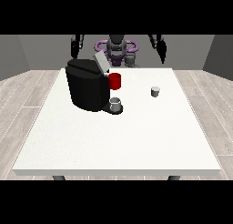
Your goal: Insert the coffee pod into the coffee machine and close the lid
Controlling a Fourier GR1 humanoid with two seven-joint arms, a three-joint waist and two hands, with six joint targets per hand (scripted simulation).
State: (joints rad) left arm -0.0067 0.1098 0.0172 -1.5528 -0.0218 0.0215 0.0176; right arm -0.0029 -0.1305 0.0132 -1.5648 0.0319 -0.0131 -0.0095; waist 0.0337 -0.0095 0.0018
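Note:
A black coffee machine (86,84) stands on the left half of the white table (118,136), its grey lid (101,63) tilted up and open. A small grey coffee pod (155,91) stands on the table to the right of the machine, apart from it. A grey cup (115,103) sits on the machine's base at its front. The hand at the view's left (74,48) hangs above and behind the machine. The hand at the view's right (162,51) hangs behind the far table edge, well away from the pod. Neither hand holds anything.
A red cup (115,81) sits up on the machine's front, just below the open lid. The robot's torso (116,48) is at the far edge, middle. Bare table stretches from the machine to the near edge.

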